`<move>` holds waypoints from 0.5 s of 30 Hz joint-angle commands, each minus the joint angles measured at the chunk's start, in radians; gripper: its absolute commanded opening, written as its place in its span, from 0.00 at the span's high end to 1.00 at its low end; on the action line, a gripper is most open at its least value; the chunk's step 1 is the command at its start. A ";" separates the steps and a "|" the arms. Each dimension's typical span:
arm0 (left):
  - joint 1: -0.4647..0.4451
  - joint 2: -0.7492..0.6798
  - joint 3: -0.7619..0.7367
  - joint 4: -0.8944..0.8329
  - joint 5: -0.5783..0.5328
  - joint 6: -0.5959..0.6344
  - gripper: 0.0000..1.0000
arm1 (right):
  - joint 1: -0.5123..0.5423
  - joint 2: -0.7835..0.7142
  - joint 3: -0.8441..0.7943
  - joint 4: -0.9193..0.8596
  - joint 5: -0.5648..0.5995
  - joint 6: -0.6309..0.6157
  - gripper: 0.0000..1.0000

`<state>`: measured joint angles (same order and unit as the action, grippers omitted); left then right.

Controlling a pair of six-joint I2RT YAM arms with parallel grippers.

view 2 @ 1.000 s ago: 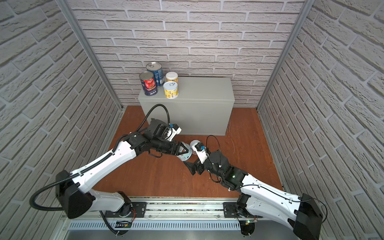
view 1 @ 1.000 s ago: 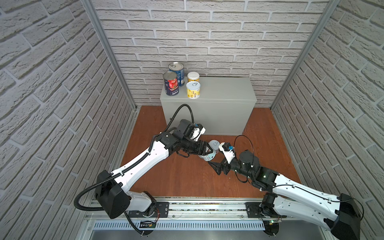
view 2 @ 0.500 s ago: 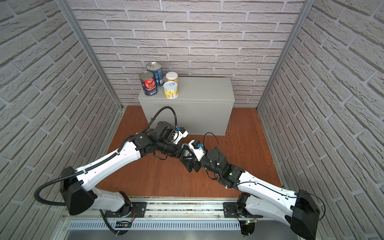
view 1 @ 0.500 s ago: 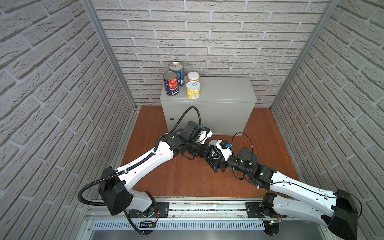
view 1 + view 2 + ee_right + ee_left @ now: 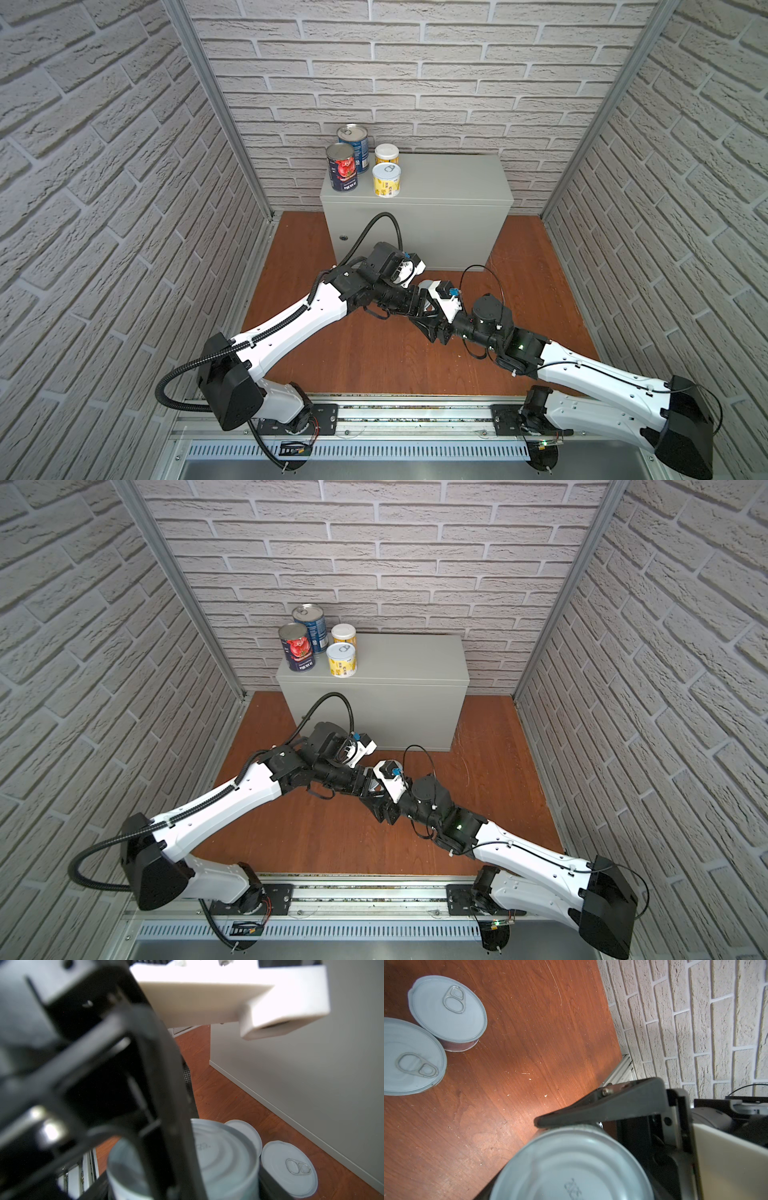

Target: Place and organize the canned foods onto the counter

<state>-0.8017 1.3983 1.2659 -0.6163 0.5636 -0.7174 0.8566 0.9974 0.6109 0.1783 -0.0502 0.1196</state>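
Note:
A short pale can (image 5: 560, 1157) hangs above the floor, bottom end up, with both grippers on it. My left gripper (image 5: 420, 297) is shut on it. My right gripper (image 5: 430, 309) meets it from the right, its jaws closed against the same can's (image 5: 224, 1157) sides. The right gripper's dark finger (image 5: 602, 1105) presses the can's wall. On the grey counter (image 5: 449, 178), at its left end, stand a tomato can (image 5: 343, 168), a blue can (image 5: 355, 143) and two yellow cans (image 5: 386, 179). Two short white-lidded cans (image 5: 446, 1009) stand together on the floor.
The floor cans (image 5: 288, 1167) sit just below the grippers, close to the counter's front wall (image 5: 301, 1076); in both top views the arms mostly hide them. Brick walls close in three sides. The reddish wooden floor (image 5: 374, 353) lies between the arms and the rail.
My left gripper carried the can rightwards to meet the right gripper. The right gripper, open a second ago, has closed its jaws on that same can.

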 commanded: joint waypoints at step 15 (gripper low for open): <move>0.037 -0.073 -0.113 0.206 -0.021 -0.117 0.02 | 0.001 -0.120 -0.020 0.025 0.130 0.110 0.38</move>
<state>-0.7837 1.3529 1.1797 -0.4557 0.5644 -0.8097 0.8570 0.9176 0.5831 0.1307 0.0216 0.2047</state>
